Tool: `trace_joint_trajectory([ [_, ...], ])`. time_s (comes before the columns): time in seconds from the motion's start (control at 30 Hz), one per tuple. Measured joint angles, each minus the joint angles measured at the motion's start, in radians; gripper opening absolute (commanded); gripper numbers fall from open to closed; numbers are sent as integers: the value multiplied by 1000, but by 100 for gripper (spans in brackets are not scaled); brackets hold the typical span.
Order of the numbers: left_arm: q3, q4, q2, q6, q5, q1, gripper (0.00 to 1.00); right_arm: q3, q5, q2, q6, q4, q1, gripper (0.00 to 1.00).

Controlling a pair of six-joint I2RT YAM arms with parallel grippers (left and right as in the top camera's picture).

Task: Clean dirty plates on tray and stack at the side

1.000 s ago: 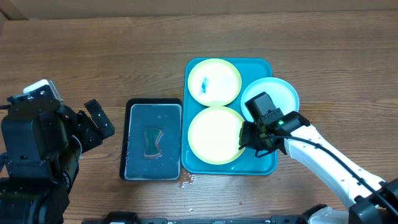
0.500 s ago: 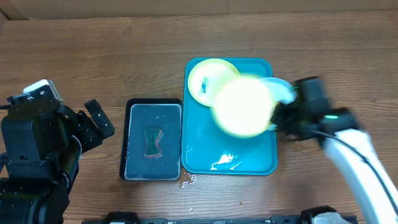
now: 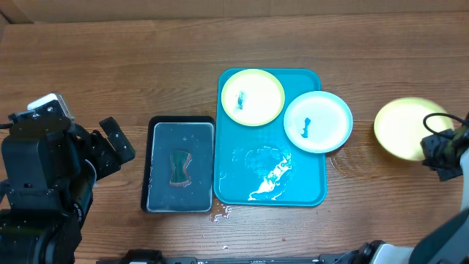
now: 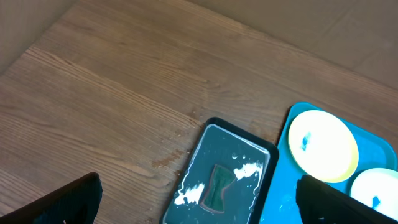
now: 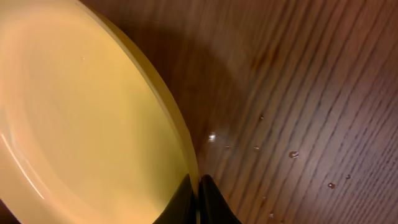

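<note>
Plainly, the right arm is mostly cut off at the right edge of the overhead view. Only its dark right gripper [image 3: 434, 147] shows, and the yellow-green plate [image 3: 401, 128] it holds is washed out and soft at the edges. That plate lies at the far right of the frame, well apart from the turquoise tray [image 3: 308, 192], over the wooden table [image 3: 110, 66]. Whether it rests on the wood or hangs just above it cannot be told. In the right wrist view the two black fingertips [image 5: 184, 200] are pressed onto the plate's thin raised rim at the bottom of the frame. The plate's smooth, glossy face fills the left side there, with its far edge out of shot. Small water beads sit on the grained wood to the right.

The left gripper [image 3: 113, 150] sits at the left of the overhead view. In the left wrist view its dark fingers [image 4: 68, 202] show only as blunt tips in the two lower corners, spread wide with nothing between them.

The tray is smooth plastic with rounded corners and a raised rim, and a whitish wet patch [image 3: 267, 170] covers its lower half. A second yellow-green plate [image 3: 253, 97] lies in its upper left corner, and a light-blue rimmed plate [image 3: 318, 122] overhangs its right rim. Each carries a small blue smear on its white centre. Just left of the tray, a black rectangular tray [image 3: 155, 176] holds shallow water and a dark green sponge [image 3: 179, 167]. The sponge's texture is too small to make out.
</note>
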Motion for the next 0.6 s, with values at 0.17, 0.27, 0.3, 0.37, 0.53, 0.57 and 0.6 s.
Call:
trace_joint_trajectory([
  [0.17, 0, 0, 0, 0, 0, 0, 100, -6, 22, 116, -11, -29, 60, 4],
  [0.27, 0, 0, 0, 0, 0, 0, 100, -6, 43, 137, -13, -58, 145, 9],
  [0.3, 0, 0, 0, 0, 0, 0, 100, -6, 50, 137, -13, -69, 168, 12],
  [0.37, 0, 0, 0, 0, 0, 0, 100, -6, 66, 137, -21, -101, 215, 13],
  [0.53, 0, 0, 0, 0, 0, 0, 100, -5, 99, 137, -60, -163, 285, 38],
  [0.57, 0, 0, 0, 0, 0, 0, 100, 2, 104, 137, -75, -184, 293, 44],
  [0.6, 0, 0, 0, 0, 0, 0, 100, 11, 105, 137, -93, -196, 297, 49],
])
